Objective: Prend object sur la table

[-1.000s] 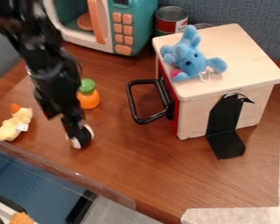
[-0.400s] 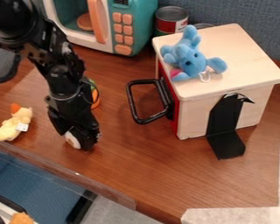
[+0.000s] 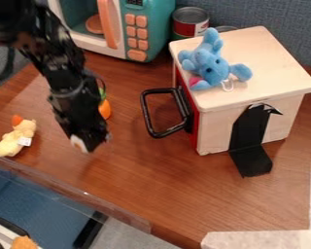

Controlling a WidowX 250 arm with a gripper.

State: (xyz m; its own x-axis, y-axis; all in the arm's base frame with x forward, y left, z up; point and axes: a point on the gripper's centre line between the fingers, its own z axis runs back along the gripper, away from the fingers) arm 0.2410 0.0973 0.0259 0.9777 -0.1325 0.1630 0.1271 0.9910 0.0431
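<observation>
At the left of the table [image 3: 164, 180], the black gripper [image 3: 92, 142] hangs down from the upper left. It is shut on a small white object [image 3: 79, 143], which shows at the gripper's lower left side; the rest of this object is hidden behind the fingers. The held object appears slightly above the wood. Just behind the gripper, an orange toy with a green top [image 3: 104, 108] is partly covered by the arm. A yellow plush duck [image 3: 15, 137] lies to the gripper's left, apart from it.
A wooden box [image 3: 246, 124] with a black handle [image 3: 147, 114] stands at the right, a blue plush toy [image 3: 213, 65] on its top. Behind are a teal toy microwave [image 3: 148, 29] and a can [image 3: 190, 22]. A clear strip [image 3: 87, 194] runs along the table's front left edge.
The gripper came down around the white object and closed on it. Since the last earlier frame, gripper and object have moved up in the view together.
</observation>
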